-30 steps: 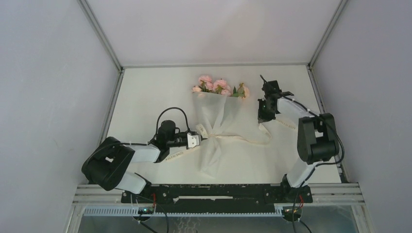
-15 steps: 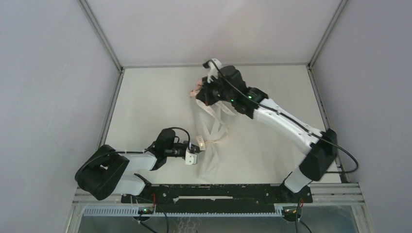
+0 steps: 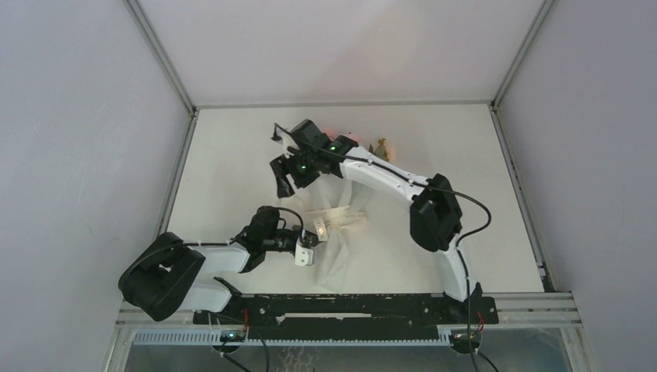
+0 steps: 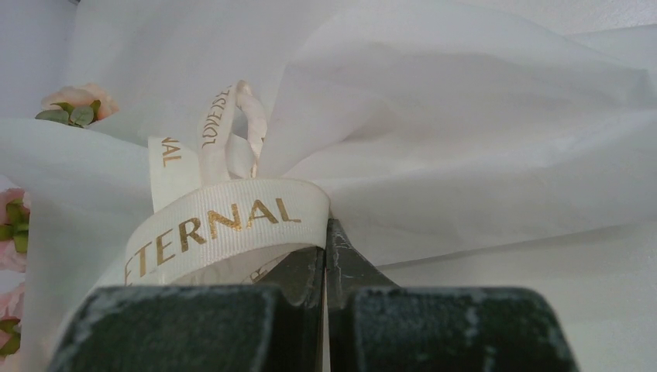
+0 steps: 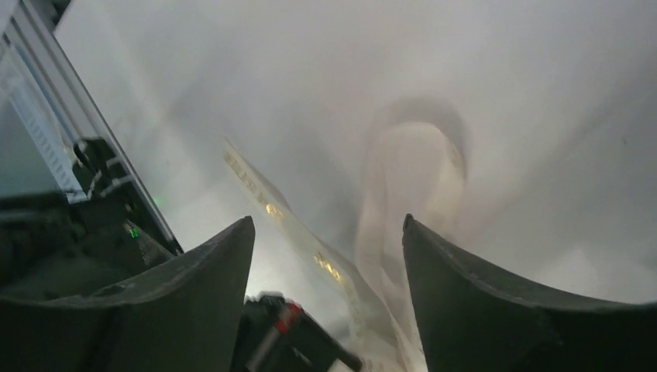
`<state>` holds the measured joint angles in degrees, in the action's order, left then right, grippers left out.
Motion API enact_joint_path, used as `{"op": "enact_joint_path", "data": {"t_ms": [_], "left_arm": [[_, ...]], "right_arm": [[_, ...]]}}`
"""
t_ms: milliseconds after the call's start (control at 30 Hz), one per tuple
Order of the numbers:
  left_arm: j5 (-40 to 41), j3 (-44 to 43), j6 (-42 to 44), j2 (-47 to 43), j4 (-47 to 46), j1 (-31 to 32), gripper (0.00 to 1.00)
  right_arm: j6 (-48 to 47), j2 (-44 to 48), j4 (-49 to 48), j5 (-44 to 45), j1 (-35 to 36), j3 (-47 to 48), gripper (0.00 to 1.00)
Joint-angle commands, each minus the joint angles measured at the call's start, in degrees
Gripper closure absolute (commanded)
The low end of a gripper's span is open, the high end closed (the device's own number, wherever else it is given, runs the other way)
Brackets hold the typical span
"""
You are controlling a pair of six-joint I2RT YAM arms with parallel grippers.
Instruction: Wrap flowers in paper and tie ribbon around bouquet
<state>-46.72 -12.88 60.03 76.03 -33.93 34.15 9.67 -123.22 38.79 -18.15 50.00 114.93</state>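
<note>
Black and scuffed, the two fingers of the left gripper [image 4: 325, 246] press together with no gap. They pinch the ribbon [image 4: 225, 221] where it bends back on itself. The cream strip, printed ETERNAL in gold, loops away to the left of the fingertips. Seen from above, this gripper sits low over the table [image 3: 225, 155], toward the arm bases, and its tip meets the narrow waist of the bouquet [image 3: 335, 232] from the left.

Just beyond the fingertips the ribbon rises in a second, twisted loop against the paper [image 4: 480, 116]. The paper gathers there and fans out in soft translucent folds on both sides. The bouquet lies flat, its paper skirt toward the bases and its head toward the far wall. Pale-pink flowers [image 4: 76, 103] with green leaves peep past the paper's edge at the left of the left wrist view.

Farther out, the right arm reaches across the bouquet's head and hides most of the blooms. The right gripper [image 3: 285, 183] hangs past the bouquet's left side, above bare table. Its fingers stand wide apart with nothing clamped between them. The right wrist view is blurred and shows a length of ribbon and pale paper below.
</note>
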Motion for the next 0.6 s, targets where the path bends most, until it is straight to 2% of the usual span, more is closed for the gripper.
{"op": "enact_joint_path", "data": {"t_ms": [0, 100, 167, 233, 400, 433, 567], "left_arm": [[-1.4, 1.0, 0.6, -0.9, -0.1, 0.4, 1.00], [-1.0, 1.2, 0.2, -1.1, -0.5, 0.5, 1.00], [-0.8, 1.2, 0.0, -1.1, -0.5, 0.4, 1.00], [-0.7, 1.1, -0.1, -1.0, -0.6, 0.5, 1.00], [-0.5, 0.8, -1.0, -1.1, -0.5, 0.5, 1.00], [-0.4, 0.8, -1.1, -1.3, -0.5, 0.4, 1.00], [0.0, 0.9, -1.3, -1.3, -0.4, 0.3, 1.00]], "right_arm": [[-5.2, 14.9, -3.5, -5.0, -5.2, -9.4, 0.20], [-10.2, 22.7, -7.5, -14.3, -8.0, -21.8, 0.21], [-11.7, 27.2, -13.8, -24.0, -10.3, -33.1, 0.20], [-10.1, 29.3, -22.1, -30.1, -12.5, -40.4, 0.17], [-2.0, 24.8, -28.6, -31.4, -13.4, -41.8, 0.14], [-1.1, 23.8, -28.9, -32.1, -13.0, -41.7, 0.09], [-0.6, 20.4, -28.8, -32.6, -10.8, -42.2, 0.09]]}}
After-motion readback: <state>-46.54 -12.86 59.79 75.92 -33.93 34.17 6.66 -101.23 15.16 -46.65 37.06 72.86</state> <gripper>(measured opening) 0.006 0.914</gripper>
